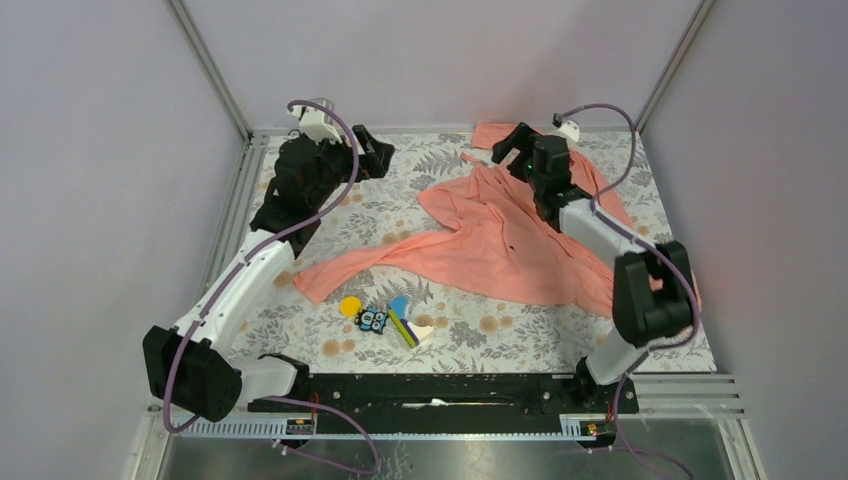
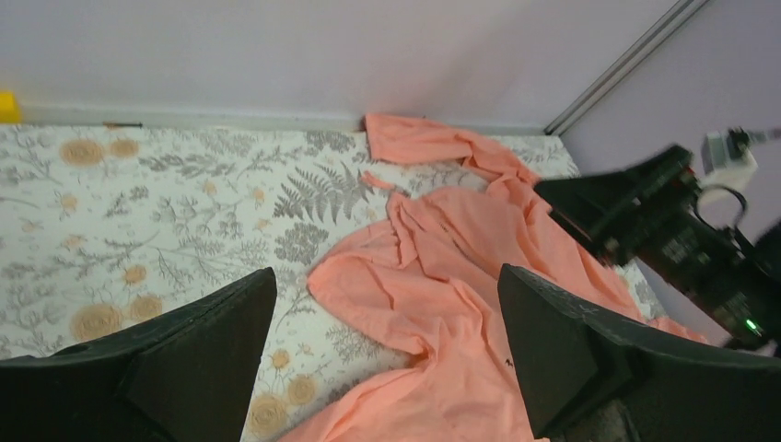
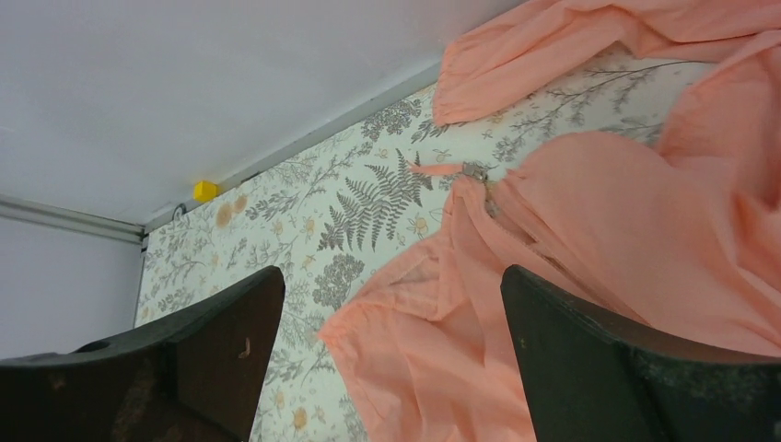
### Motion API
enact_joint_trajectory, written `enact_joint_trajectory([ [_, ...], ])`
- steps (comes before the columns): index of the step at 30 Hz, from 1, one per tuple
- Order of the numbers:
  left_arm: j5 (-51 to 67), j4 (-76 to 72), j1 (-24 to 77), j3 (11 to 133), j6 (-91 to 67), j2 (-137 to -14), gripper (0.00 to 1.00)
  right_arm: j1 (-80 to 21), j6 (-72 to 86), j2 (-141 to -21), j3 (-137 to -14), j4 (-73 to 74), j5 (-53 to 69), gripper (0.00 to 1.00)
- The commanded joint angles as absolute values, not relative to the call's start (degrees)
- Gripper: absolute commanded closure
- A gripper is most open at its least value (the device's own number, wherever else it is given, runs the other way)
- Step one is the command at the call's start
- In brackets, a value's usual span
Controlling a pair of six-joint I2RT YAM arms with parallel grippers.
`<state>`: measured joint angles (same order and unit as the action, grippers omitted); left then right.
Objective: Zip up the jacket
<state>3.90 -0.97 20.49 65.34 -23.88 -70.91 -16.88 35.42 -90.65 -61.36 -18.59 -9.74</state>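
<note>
- Jacket (image 1: 500, 240): salmon-pink, thin and rumpled. It lies on the right and far part of the table (image 1: 330, 345). One sleeve trails toward the near left; another part reaches the far edge.
- Zip pull (image 3: 475, 171): a small metallic piece at the end of a fabric edge, seen in the right wrist view. It rests on the patterned table surface beside a narrow pink tab. The pictures do not show whether it is engaged with the opposite side.
- Left gripper (image 2: 387, 276): fingers spread wide with nothing between them. It is raised over the far left of the table, apart from the jacket and facing it.
- Right gripper (image 3: 391, 272): fingers spread wide, holding nothing. It hangs over the far part of the jacket, near the zip pull. It does not touch the fabric.
- Toy pieces (image 1: 385, 318): small and colourful, on the table just near of the trailing sleeve.
- Yellow block (image 3: 204, 191): at the far edge of the table, well apart from the jacket.
- Progress, as judged: early stage. No closed run of zip is visible, the front edges lie bunched rather than aligned, and neither gripper has a hold.
- Remaining, as judged: flatten or steady the fabric, bring the two front edges together, grip the pull, and draw it along.
</note>
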Motion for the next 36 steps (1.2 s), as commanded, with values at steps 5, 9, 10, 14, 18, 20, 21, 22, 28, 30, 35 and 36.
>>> enact_joint_trajectory([
  [5,5.85,1.53,22.74,69.61,-26.34,-74.07,0.01,-18.04,31.74,-113.71,-85.85,-14.96,-4.53,0.13],
  [9,4.73,2.68,24.91,70.23,-25.44,-75.29,0.01,-18.02,26.31,-119.74,-89.69,-15.96,-2.94,0.18],
  [10,4.65,2.97,25.29,70.37,-25.37,-75.58,0.01,-18.02,25.58,-120.89,-90.6,-15.68,-3.48,0.19],
  [14,5.82,3.46,25.66,71.03,-26.07,-77.11,0.01,-17.57,24.61,-126.71,-96.97,-11.42,-3.95,0.24],
  [18,4.89,3.91,26.05,71.09,-25.61,-78.76,0.01,-16.23,24.43,-131.75,-104.73,-3.04,-1.14,0.35],
  [20,4.43,4.64,26.46,71.54,-25.26,-79.66,0.01,-15.7,24.77,-132.84,-106.24,-0.87,-0.58,0.39],
  [21,4.42,4.94,26.72,71.81,-25.23,-80.04,0.01,-15.39,25.11,-133.17,-106.71,-0.42,-0.25,0.4],
  [22,4.51,5.19,27.06,71.88,-25.18,-80.42,0.01,-15.06,25.63,-133.3,-106.85,1.62,-0.16,0.42],
  [28,2.29,6.23,29.76,72.3,-23.49,-80.79,0.01,-13.9,25.48,-134.3,-108.08,6.27,-0.15,0.45],
  [30,1.19,6.8,30.62,72.65,-22.78,-80.65,0.01,-13.48,25.21,-134.59,-108.38,7.43,-0.18,0.46],
  [35,0.26,7.27,32.1,72.86,-21.89,-79.95,0.01,-12.75,25.81,-134.46,-106.44,5.76,5.23,0.5],
  [36,0.21,7.29,32.23,72.86,-21.89,-79.83,0.01,-12.68,25.86,-134.62,-106.36,5.39,6.27,0.52],
])
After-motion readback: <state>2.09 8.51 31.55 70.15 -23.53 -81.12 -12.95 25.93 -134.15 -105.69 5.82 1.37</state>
